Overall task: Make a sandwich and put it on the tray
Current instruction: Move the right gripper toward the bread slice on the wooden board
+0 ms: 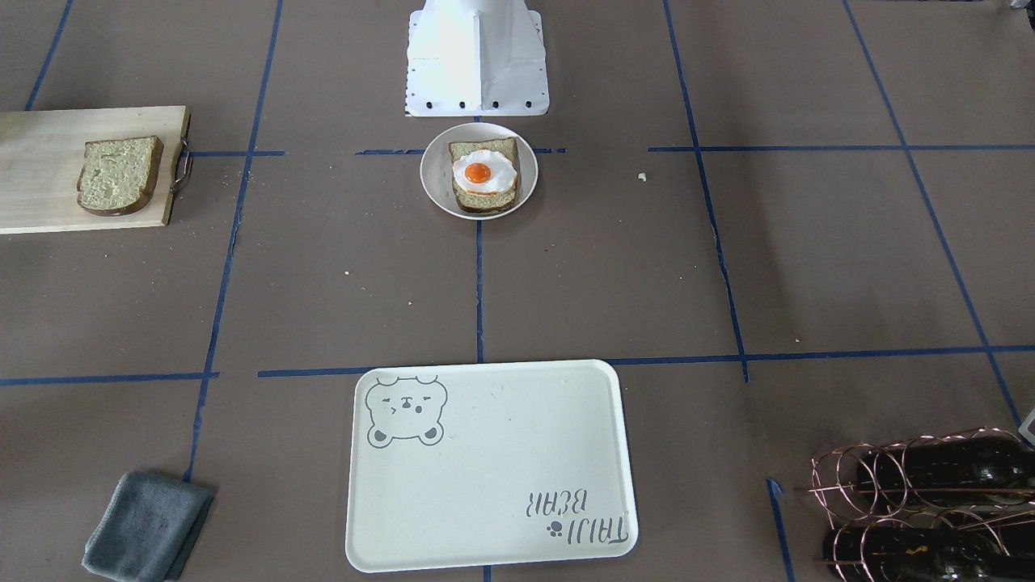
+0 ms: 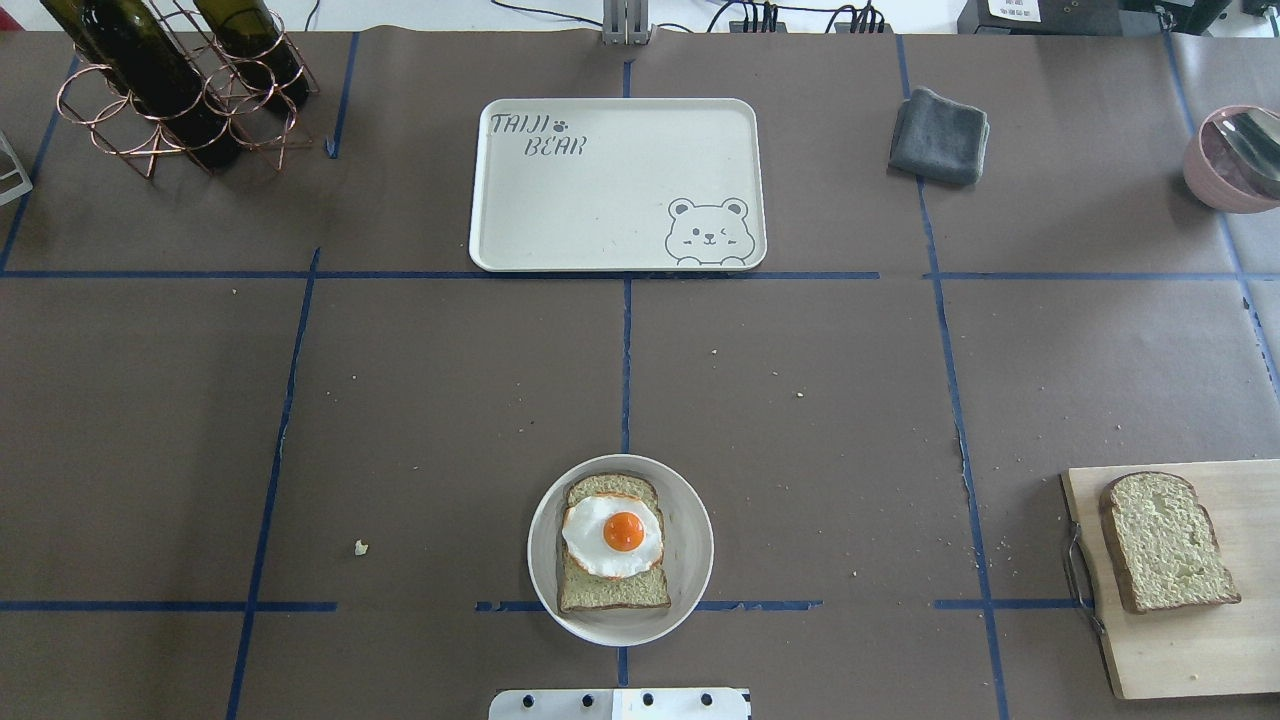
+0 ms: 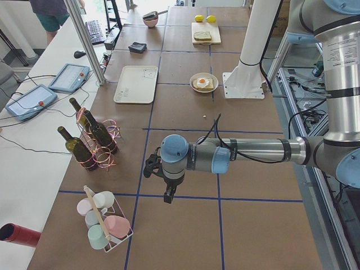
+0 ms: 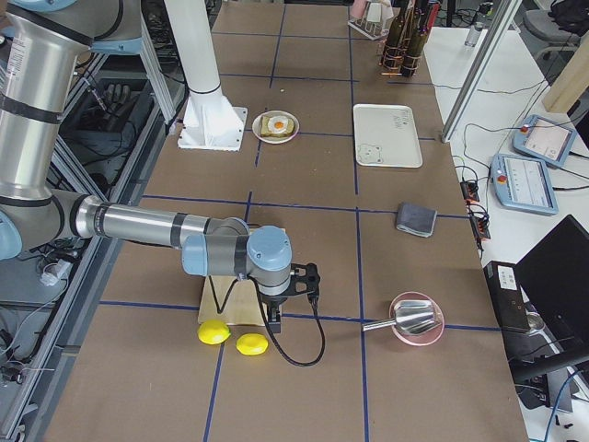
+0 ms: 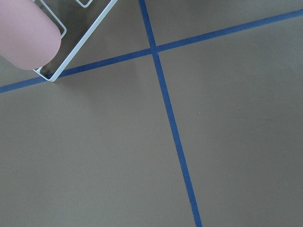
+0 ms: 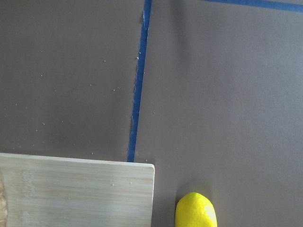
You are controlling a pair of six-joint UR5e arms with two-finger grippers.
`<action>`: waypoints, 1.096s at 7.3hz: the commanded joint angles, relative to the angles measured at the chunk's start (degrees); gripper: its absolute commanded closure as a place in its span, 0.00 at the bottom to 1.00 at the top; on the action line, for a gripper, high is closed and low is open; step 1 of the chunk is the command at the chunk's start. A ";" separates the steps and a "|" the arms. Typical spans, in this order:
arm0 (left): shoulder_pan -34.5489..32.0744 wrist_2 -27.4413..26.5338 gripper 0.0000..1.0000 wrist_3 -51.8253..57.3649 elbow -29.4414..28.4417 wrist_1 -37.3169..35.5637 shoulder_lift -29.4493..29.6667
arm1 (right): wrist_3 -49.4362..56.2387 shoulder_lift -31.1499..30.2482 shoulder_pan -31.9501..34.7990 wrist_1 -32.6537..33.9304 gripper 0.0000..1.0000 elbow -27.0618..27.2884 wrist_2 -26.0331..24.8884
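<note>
Only readable text: grey lettering "TAIJI BEAR" on cream tray, two lines, "TAIJI" above "BEAR", in tray's upper left corner in overhead view, upper centre of frame. Small grey paw print right after "TAIJI". Front-facing view: same words upside down, tray's lower right corner, lower centre of frame. Grey winking bear-face drawing in opposite corner of tray. White label at top right edge of overhead view: too small to read
</note>
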State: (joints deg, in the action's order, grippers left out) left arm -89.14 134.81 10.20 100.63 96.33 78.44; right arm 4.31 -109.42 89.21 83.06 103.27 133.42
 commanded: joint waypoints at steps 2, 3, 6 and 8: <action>0.02 0.10 0.00 0.00 0.00 0.09 0.13 | -0.26 0.26 0.00 -0.09 0.00 0.35 0.09; -0.07 0.19 0.00 0.00 0.00 0.09 0.13 | -0.18 0.44 0.00 -0.70 0.00 1.05 1.13; 0.02 0.37 0.00 0.00 -0.08 0.09 0.13 | -1.40 0.26 -1.66 -13.00 0.00 1.67 11.09; 0.02 0.37 0.00 -0.09 0.00 0.09 0.22 | -7.94 0.18 -2.71 -14.66 0.01 3.06 25.11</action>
State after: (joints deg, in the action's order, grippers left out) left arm -89.12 135.17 10.18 100.58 96.42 78.63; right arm 0.87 -109.14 87.37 70.19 105.18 151.75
